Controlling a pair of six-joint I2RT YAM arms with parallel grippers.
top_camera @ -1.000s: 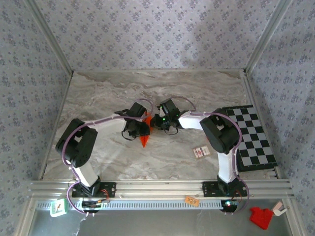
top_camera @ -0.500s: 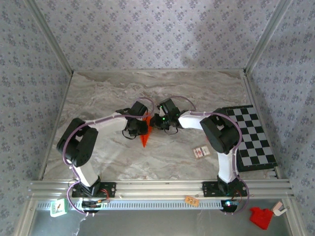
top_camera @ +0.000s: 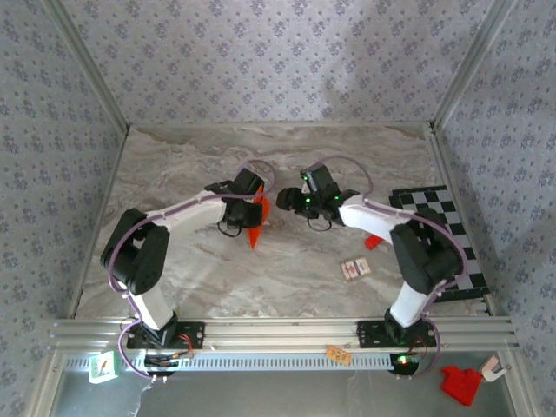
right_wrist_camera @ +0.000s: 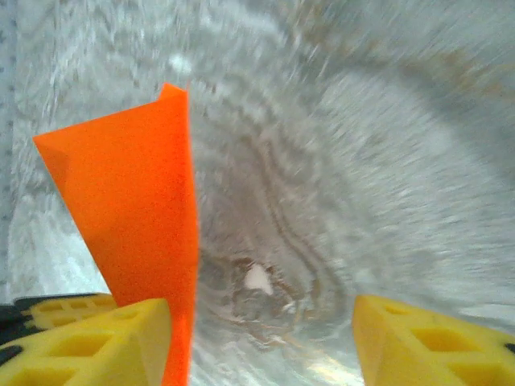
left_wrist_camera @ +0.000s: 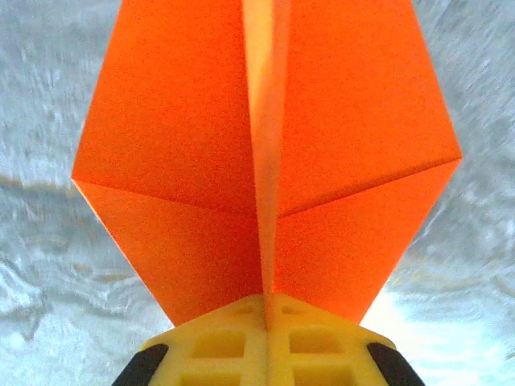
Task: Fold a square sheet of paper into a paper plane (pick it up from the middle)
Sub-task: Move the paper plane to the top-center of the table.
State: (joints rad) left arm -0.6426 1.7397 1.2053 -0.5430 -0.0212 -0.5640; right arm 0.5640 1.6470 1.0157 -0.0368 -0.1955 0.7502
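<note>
The left jaws are pinched shut on the orange paper (left_wrist_camera: 185, 161), yellow fingers (left_wrist_camera: 217, 346) pressed together right on its centre crease, with the two folded flaps fanning away from them over the middle of the marble bench (top_camera: 174, 165). The right jaws stand wide open, and the paper (right_wrist_camera: 129, 201) sits off to one side of them, not between them. The risk here is that one narrow pinch carries such thin paper: it could slip or swing, and the flaps could spring apart. If the right jaws close in carelessly, they may crumple the standing edge. The paper's far point runs off the left wrist view, the right wrist view is smeared, and from above I cannot tell whether its tip (top_camera: 254, 236) touches the bench.
</note>
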